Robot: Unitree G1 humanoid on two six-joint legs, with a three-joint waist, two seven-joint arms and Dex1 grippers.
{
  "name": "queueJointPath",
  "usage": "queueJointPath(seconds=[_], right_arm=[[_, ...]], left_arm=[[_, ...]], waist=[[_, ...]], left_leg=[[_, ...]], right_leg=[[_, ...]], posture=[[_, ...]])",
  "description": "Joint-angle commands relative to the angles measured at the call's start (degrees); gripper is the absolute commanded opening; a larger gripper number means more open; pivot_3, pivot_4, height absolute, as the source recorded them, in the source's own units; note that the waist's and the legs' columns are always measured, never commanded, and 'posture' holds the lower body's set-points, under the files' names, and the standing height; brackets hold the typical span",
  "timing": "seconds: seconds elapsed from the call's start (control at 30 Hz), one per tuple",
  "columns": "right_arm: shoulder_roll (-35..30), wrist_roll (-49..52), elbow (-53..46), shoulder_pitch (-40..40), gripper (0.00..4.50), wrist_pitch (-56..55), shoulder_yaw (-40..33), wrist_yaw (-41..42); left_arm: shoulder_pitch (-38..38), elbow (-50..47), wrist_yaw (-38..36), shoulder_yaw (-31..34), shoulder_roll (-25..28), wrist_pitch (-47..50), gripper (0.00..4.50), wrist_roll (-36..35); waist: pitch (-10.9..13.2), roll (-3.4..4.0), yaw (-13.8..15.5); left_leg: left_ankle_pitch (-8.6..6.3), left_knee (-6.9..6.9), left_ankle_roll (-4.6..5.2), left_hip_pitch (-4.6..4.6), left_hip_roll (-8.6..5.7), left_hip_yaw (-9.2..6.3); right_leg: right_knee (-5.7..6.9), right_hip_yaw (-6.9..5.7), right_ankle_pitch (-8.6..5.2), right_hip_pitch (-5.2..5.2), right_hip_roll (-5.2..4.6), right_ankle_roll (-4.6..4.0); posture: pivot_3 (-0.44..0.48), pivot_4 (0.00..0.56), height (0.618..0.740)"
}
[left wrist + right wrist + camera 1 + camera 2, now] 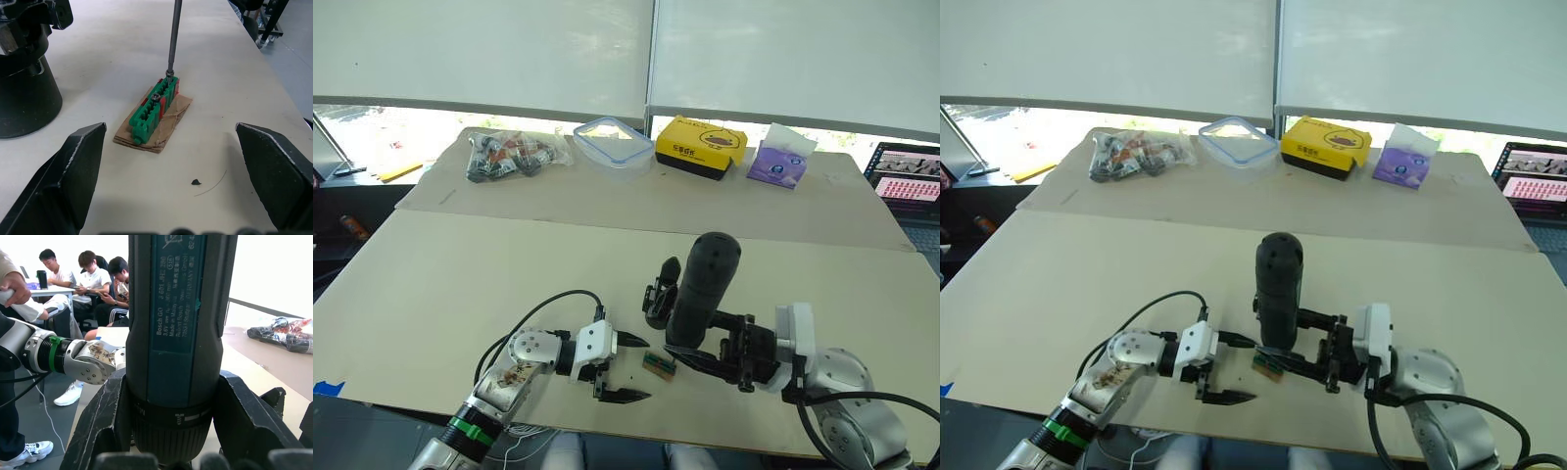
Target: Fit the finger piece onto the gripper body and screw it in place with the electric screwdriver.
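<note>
Electric screwdriver (705,289) held upright, squeezed tight in the right end effector (695,352), thin bit (172,39) pressed down on a screw in the little green block (154,110). Left end effector (634,368) wide open and empty, just beside that block. Gripper body (661,289) standing on the counter (460,284) near the screwdriver, not held. Hard to tell if the finger piece is on it. Probably just fetching a screw; screwing in place not yet done.

On the desk (460,284), the right pincer (705,357) grips the upright electric screwdriver (700,289); the left pincer (628,367) gapes beside it.
</note>
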Motion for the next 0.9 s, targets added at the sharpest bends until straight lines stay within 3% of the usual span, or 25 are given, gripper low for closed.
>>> queueJointPath(seconds=[0.03, 0.53, 0.9], right_arm=[[-1.0, 3.0, -3.8, -1.5, 1.91, -0.2, -2.7, -0.4], [-7.2, 16.4, -8.6, -8.3, 1.91, 9.1, -12.3, -7.6], [-9.7, 20.0, -3.2, -15.6, 1.91, 13.1, -17.3, -11.2]], left_arm=[[0.6, 1.1, 0.4, 1.5, 0.6, 1.1, 4.50, -0.7], [1.7, -4.5, -8.8, 15.4, 5.5, 3.8, 4.50, -18.8], [-4.1, -7.3, 0.0, 19.1, 0.9, 12.0, 4.50, -23.8]], waist=[[0.0, 0.00, 0.0], [0.0, -0.06, 0.0], [0.1, -0.12, 0.1]], left_leg=[[0.00, 0.00, 0.00, 0.00, 0.00, 0.00], [0.00, -0.07, 0.00, -0.05, 0.00, 0.01], [0.01, -0.05, 0.01, -0.05, 0.00, 0.00]], right_leg=[[0.00, 0.00, 0.00, 0.00, 0.00, 0.00], [-0.02, 0.00, -0.01, -0.06, -0.02, -0.01], [-0.04, -0.01, -0.01, -0.03, -0.02, -0.01]], posture=[[0.000, 0.150, 0.740], [0.000, 0.150, 0.740], [0.000, 0.150, 0.740]])
